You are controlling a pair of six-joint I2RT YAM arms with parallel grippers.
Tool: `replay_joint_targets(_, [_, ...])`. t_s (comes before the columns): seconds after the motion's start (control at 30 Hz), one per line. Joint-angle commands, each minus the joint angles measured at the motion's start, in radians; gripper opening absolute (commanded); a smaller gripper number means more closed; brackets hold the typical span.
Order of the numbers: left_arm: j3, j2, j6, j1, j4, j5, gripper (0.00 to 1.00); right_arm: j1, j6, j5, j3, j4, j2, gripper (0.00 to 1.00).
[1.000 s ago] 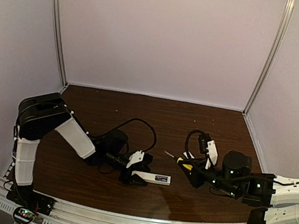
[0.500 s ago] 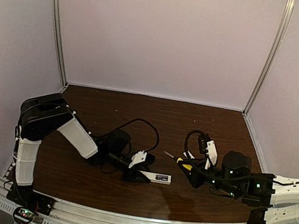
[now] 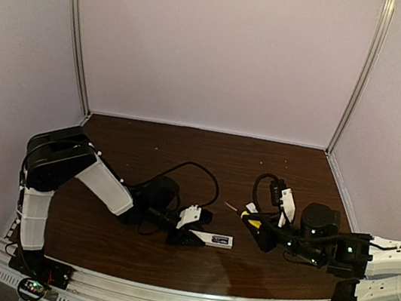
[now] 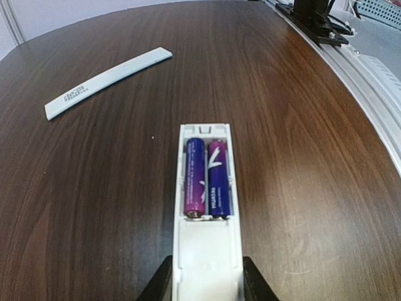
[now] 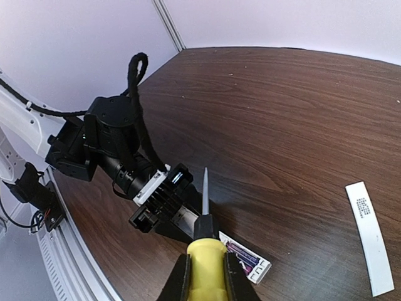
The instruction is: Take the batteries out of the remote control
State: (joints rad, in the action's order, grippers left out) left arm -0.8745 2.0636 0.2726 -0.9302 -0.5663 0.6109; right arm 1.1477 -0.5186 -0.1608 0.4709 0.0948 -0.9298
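While the left gripper is clamping the near end of the remote control, a finger on each long side, the batteries are sitting side by side in its open bay, a narrow gap between them. Seen from above, the remote is lying flat toward 6 o'clock on the table. The right gripper is grasping the yellow-handled screwdriver, its blade pointing to 12 o'clock in the wrist view. The cover strip is lying at 10 o'clock from the bay, well apart.

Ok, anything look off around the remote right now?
Nothing stands out. The remote control lies flat in the left end effector, both batteries seated side by side; the cover rests loose on the table, apart.
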Motion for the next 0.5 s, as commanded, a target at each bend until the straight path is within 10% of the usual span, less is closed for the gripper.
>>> replay_joint_targets(0.0, [0.025, -0.025, 0.018, -0.036, 0.029, -0.163, 0.00, 0.000, -0.035, -0.071, 0.007, -0.067, 0.038, 0.00])
replay_joint_targets(0.47, [0.170, -0.103, -0.010, -0.055, -0.255, -0.460, 0.00, 0.000, -0.075, -0.171, 0.016, -0.204, 0.115, 0.00])
